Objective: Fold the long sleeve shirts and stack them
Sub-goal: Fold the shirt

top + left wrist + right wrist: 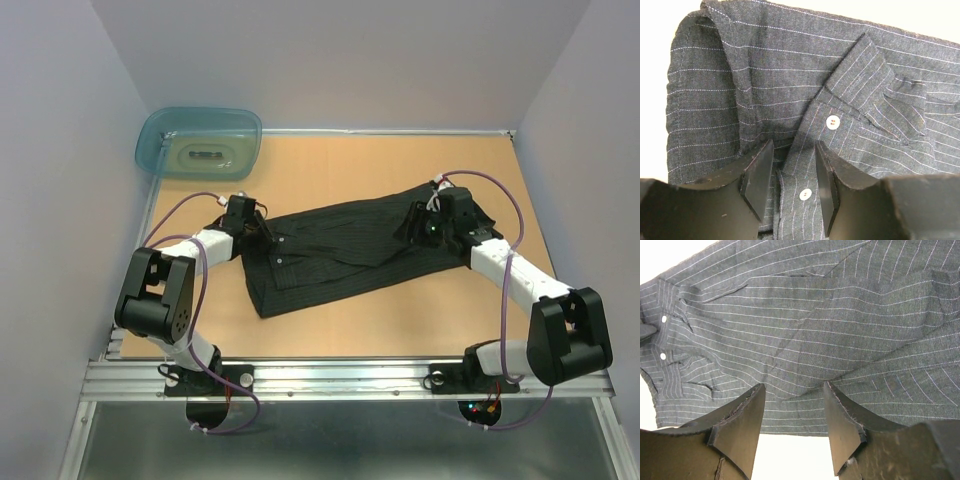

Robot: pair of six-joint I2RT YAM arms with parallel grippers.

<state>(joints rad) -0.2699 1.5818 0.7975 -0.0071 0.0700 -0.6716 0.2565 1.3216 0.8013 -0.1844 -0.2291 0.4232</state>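
Lying spread across the middle of the tabletop (330, 330), the dark pinstriped shirt (340, 255) stretches from one arm to the other. A teal tub (150, 150) sits at the far left corner, apart from it. The left fingers (759, 175), half apart, straddle the button placket; whether they pinch it I cannot tell. The right fingers (740, 422) hang half apart over the shirt's edge, holding nothing. Two pale buttons (832, 121) show.
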